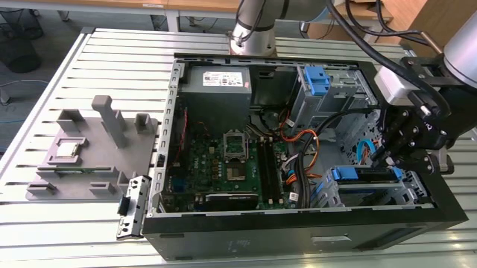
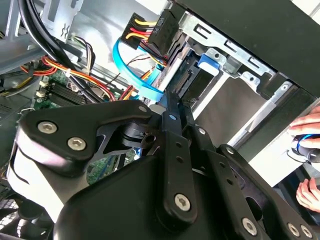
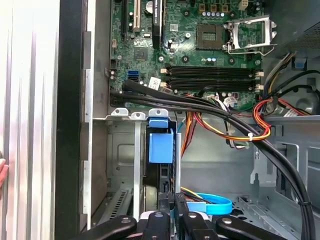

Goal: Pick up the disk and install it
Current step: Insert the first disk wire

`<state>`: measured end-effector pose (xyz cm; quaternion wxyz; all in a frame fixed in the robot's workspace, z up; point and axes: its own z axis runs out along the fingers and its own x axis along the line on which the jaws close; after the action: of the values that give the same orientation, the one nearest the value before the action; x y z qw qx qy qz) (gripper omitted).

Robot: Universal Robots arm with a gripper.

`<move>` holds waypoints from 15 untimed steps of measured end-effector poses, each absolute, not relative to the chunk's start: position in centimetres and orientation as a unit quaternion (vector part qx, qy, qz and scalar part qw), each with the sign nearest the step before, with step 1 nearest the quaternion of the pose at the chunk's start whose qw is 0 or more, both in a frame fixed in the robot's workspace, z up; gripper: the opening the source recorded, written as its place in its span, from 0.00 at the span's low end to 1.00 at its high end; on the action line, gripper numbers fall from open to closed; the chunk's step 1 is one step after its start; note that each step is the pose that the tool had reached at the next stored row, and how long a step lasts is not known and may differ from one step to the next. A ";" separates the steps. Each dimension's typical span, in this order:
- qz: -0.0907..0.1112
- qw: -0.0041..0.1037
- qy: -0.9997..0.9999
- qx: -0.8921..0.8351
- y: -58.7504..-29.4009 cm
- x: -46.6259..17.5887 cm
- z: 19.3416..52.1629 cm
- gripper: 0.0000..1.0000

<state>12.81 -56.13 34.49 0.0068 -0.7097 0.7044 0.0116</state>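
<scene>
A: How much of the disk (image 1: pixel 363 174) shows in the exterior view?
B: Little: it sits in the drive cage (image 1: pixel 387 196), so just the top edge and blue rail.

A: Is the gripper (image 1: pixel 389 162) open or closed?
B: Closed, though in the second wrist view its own black linkage (image 2: pixel 150 200) covers the tips.

A: And the hand (image 2: pixel 311 145)?
B: Cut off by the picture's edge; only fingers show.
</scene>
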 end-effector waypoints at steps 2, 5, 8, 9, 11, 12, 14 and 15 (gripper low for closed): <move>0.009 0.011 0.704 -0.710 -56.3 12.7 34.4 0.16; 0.004 0.017 0.704 -0.710 -56.4 12.4 34.3 0.16; -0.002 0.025 0.703 -0.710 -56.5 12.2 34.3 0.16; -0.004 0.027 0.703 -0.711 -56.5 12.1 34.2 0.16; -0.007 0.030 0.703 -0.711 -56.5 11.8 34.2 0.16; -0.008 0.032 0.702 -0.711 -56.6 11.7 34.2 0.16; -0.011 0.035 0.702 -0.711 -56.6 11.4 34.1 0.16; -0.012 0.036 0.702 -0.711 -56.6 11.2 34.1 0.16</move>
<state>11.21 -56.59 34.10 0.0364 -0.7112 0.7019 -0.0120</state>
